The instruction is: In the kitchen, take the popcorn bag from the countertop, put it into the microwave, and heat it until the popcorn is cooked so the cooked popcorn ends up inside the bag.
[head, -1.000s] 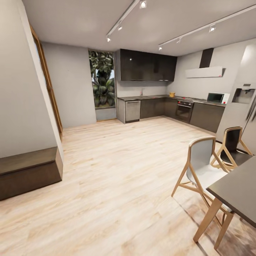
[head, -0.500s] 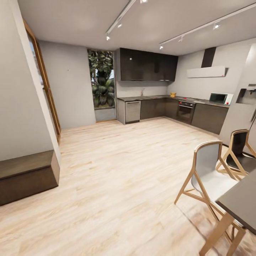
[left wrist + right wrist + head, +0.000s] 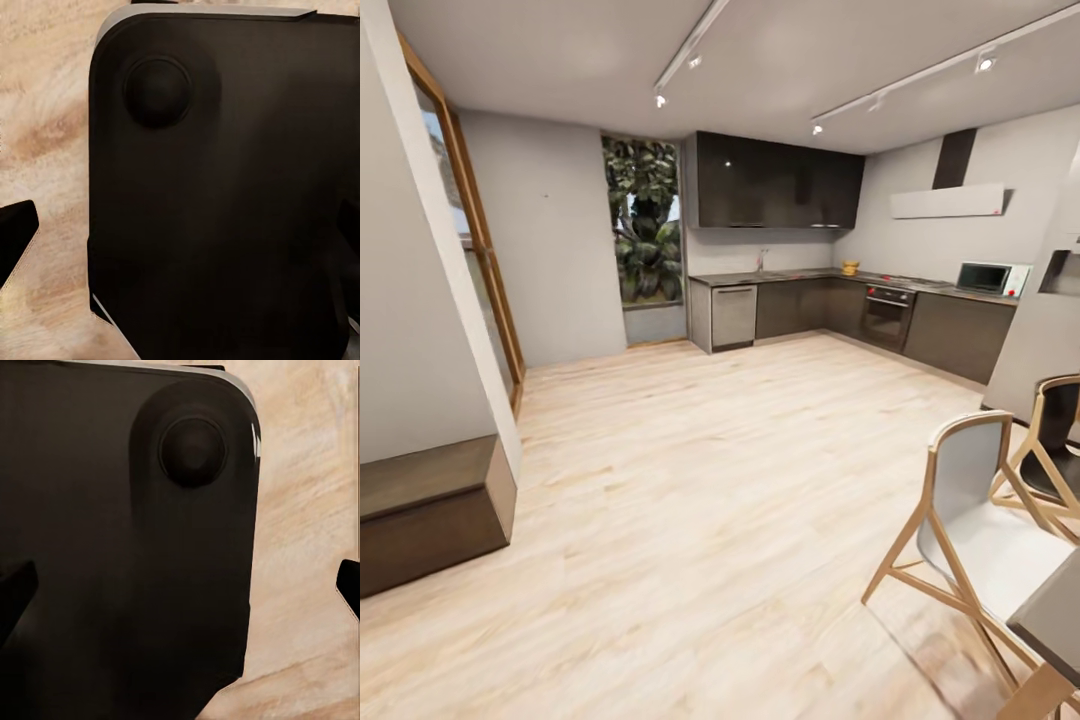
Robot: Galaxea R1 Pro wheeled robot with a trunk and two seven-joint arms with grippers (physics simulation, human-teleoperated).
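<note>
From the head view, a big room with a pale wood floor (image 3: 690, 480) opens out, and the kitchen sits far away at the back. The grey countertop (image 3: 800, 275) runs along the far wall over dark cabinets (image 3: 800, 305) and bends round to the right. On its far right end stands the microwave (image 3: 992, 278) — a small pale box with a dark window and a red dot at its right edge. The popcorn bag (image 3: 849, 267) is a tiny yellow spot on the countertop near the corner, left of the black oven (image 3: 886, 313) and well apart from the microwave; it is too small to see more. A tall window with green leaves (image 3: 645, 235) is at the far left of the kitchen. Near on the right are two wooden chairs (image 3: 980, 520) and the corner of a dark table (image 3: 1055, 620). Near on the left is a low brown bench (image 3: 425, 510). In the left wrist view, a big black robot part (image 3: 225, 195) with a round knob sits over the wood floor, and dark finger tips poke in at the edges, far apart — the left gripper (image 3: 180, 225) looks wide open and holds nothing. In the right wrist view, another black part (image 3: 120, 547) covers the floor, and the right gripper (image 3: 180, 589) has its dark tips spread wide too, with nothing in it.
</note>
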